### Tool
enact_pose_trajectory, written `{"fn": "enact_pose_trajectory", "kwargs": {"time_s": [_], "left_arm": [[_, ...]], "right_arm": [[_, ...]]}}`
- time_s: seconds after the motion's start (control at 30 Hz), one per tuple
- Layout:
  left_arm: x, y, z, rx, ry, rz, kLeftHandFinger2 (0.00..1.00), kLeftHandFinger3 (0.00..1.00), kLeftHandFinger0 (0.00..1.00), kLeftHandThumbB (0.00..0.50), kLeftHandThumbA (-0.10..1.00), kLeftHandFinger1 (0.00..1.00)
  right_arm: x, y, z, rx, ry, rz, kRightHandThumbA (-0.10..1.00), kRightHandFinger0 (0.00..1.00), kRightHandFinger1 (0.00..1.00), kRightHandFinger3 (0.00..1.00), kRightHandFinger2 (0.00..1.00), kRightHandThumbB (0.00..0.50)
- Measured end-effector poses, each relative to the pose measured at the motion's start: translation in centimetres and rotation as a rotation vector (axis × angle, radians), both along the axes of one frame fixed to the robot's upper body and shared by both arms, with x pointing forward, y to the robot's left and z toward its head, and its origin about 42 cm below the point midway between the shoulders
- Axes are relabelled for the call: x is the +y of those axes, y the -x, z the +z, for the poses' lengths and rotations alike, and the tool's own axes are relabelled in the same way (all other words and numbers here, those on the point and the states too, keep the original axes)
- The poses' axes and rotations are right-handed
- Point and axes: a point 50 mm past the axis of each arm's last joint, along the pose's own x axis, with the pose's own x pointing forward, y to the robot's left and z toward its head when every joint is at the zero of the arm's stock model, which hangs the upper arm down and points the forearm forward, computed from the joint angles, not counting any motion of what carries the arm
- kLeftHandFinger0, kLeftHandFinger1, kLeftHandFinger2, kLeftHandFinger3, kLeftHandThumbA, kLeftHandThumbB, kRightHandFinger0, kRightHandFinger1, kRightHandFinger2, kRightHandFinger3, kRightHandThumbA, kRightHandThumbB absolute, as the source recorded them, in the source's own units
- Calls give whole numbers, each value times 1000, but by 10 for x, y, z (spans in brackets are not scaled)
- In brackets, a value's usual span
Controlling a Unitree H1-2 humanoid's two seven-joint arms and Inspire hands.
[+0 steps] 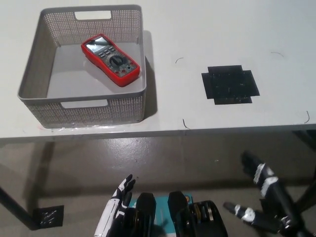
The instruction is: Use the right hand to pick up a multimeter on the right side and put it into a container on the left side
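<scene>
Although the task named a pickup on the right, the red-cased multimeter with a grey face and black dial [109, 59] already lay inside the grey perforated plastic container [84, 109] on the white bench [212, 34], its long axis diagonal. The black right hand [264, 200] hung well below, fingers spread, empty. The white left hand [116, 207] rested low, spread too.

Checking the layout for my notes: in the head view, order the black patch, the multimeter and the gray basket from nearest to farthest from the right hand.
From the right hand, low at the right:
1. black patch, table's right.
2. multimeter, inside the basket.
3. gray basket, far left by its bare wall.
</scene>
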Motion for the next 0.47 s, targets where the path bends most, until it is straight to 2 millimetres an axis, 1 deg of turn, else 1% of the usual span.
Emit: {"fn": "enact_pose_trajectory", "kwargs": {"time_s": [0.03,0.07,0.13,0.17,0.2,0.23,0.27,0.33,0.37,0.47], "left_arm": [[0,0,0,1,0,1,1000,1000,1000,409,1000,1000],[0,1,0,2,0,1,1000,1000,1000,422,1000,1000],[1,1,0,2,1,2,1000,1000,1000,434,1000,1000],[1,0,0,2,3,4,1000,1000,1000,420,1000,1000],[1,0,0,2,4,5,1000,1000,1000,412,1000,1000],[1,-1,0,0,5,5,1000,1000,1000,412,1000,1000],[1,-2,1,-3,6,5,1000,1000,1000,419,1000,1000],[1,-3,2,-5,7,6,1000,1000,1000,429,1000,1000],[1,-3,2,-6,7,7,1000,1000,1000,439,1000,1000],[1,-4,2,-9,8,12,1000,1000,1000,426,1000,1000]], "right_arm": [[1,1,-10,27,9,4,1000,1000,1000,1000,1000,290],[2,2,-17,41,17,8,1000,1000,1000,1000,1000,308],[4,5,-30,76,27,16,1000,1000,1000,1000,1000,308],[5,6,-37,96,31,21,1000,1000,1000,1000,1000,310],[7,7,-44,117,36,25,1000,1000,1000,1000,1000,325],[8,8,-50,134,41,28,1000,1000,1000,1000,1000,333],[10,10,-57,153,50,35,1000,1000,1000,1000,1000,322],[13,12,-62,162,63,48,1000,1000,1000,1000,1000,311],[14,12,-65,167,68,54,1000,1000,1000,1000,1000,322],[16,13,-70,179,77,66,1000,1000,1000,1000,1000,317]]}}
